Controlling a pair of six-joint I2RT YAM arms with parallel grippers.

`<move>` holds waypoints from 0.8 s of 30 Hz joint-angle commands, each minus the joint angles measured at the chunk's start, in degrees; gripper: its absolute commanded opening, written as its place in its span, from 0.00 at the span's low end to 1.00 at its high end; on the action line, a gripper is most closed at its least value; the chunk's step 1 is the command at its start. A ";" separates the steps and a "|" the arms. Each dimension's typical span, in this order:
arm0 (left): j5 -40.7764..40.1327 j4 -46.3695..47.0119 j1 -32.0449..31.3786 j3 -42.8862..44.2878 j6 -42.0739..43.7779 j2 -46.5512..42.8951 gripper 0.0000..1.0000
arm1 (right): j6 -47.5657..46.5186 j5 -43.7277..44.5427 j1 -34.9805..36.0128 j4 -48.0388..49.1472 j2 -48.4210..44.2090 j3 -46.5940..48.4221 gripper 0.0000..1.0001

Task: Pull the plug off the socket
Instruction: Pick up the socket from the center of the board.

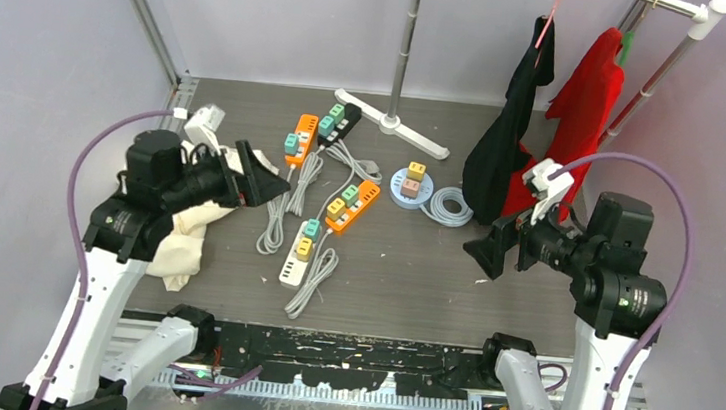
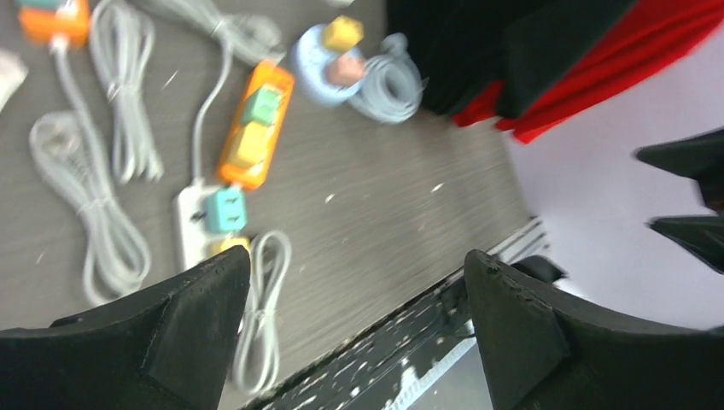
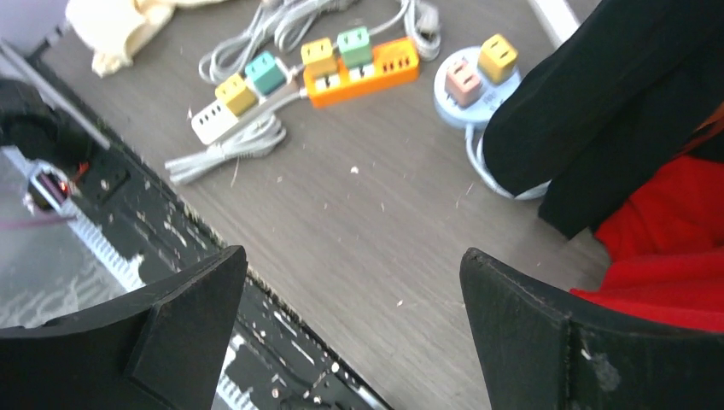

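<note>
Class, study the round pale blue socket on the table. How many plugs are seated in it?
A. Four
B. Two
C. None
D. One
B: the round pale blue socket carries two plugs, a yellow plug and a pink plug, side by side on its top.

Perhaps a yellow plug [image 2: 218,244], half-hidden.

Grey wood-grain tabletop [image 1: 413,270], pale lilac walls [image 1: 287,17], probably garment rail [image 1: 672,4].
</note>
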 commanded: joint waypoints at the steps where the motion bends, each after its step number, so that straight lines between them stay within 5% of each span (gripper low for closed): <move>1: -8.05 -5.80 -0.20 -6.40 5.16 -0.17 0.93 | -10.87 -2.44 -0.15 -4.14 -1.18 -4.79 1.00; 6: -14.98 -8.31 -4.58 -9.67 5.60 4.37 0.88 | -11.86 -0.81 -0.15 -3.76 -2.14 -10.43 1.00; 16: -40.15 -7.55 -26.16 -9.24 4.80 18.21 0.67 | -10.88 0.18 -0.22 -1.11 -4.42 -16.22 1.00; 24: -40.28 -5.73 -30.78 -8.08 3.37 30.87 0.58 | -9.59 -0.20 -0.63 0.55 -5.89 -18.55 1.00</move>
